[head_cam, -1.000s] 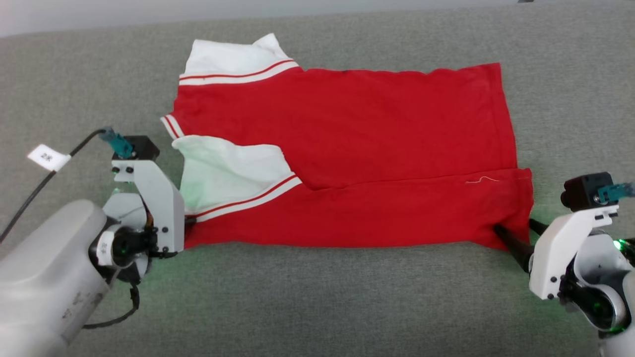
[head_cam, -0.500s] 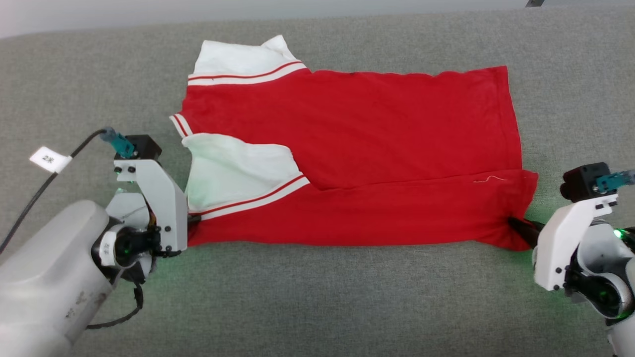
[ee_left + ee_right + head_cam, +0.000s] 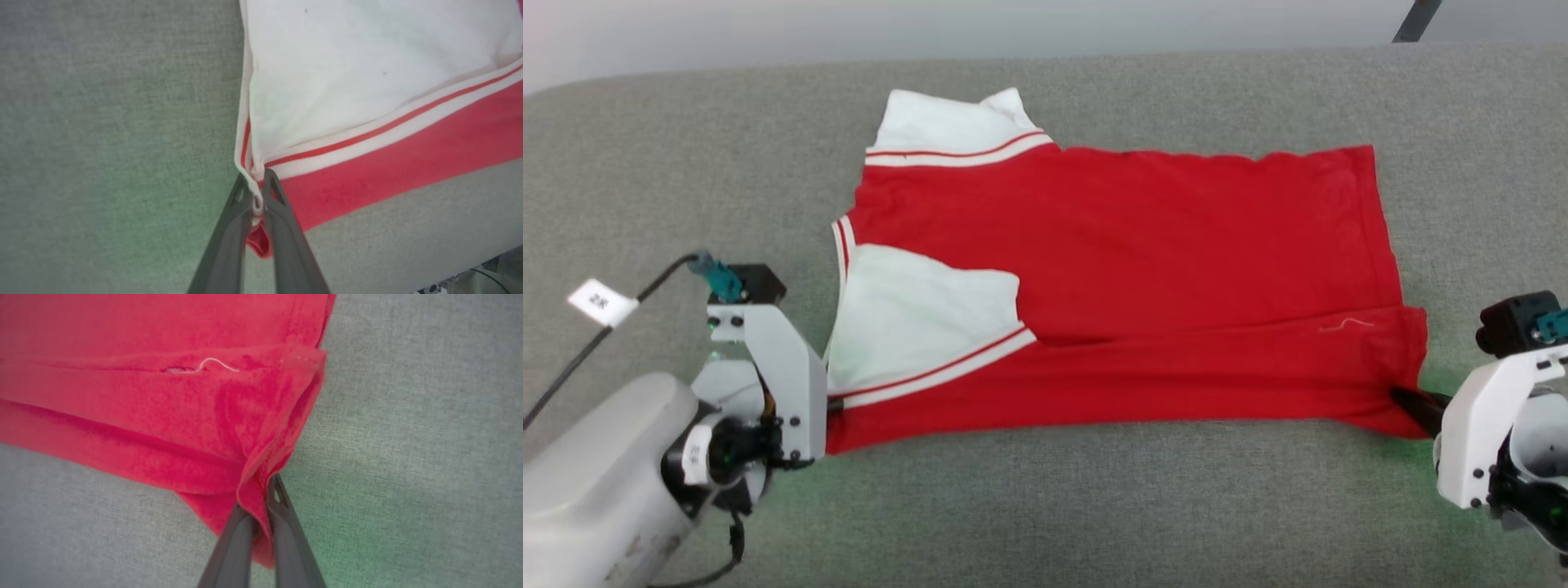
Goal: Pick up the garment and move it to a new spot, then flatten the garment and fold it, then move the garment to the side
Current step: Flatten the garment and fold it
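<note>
Pinching both near corners on the grey padded surface (image 3: pixel 1045 506)
Half-folded, the garment (image 3: pixel 1127 269) lies flat; left tool (image 3: pixel 256 183) grips its sleeve-end corner, right tool (image 3: pixel 261 490) its hem corner (thin bites); uneven lifting could slip one, skewing the fold.

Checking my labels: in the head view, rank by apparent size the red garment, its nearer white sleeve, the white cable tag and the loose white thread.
1. garment
2. nearer white sleeve
3. cable tag
4. loose thread
The tag looks nearer the camera, so the last two are unsure.
</note>
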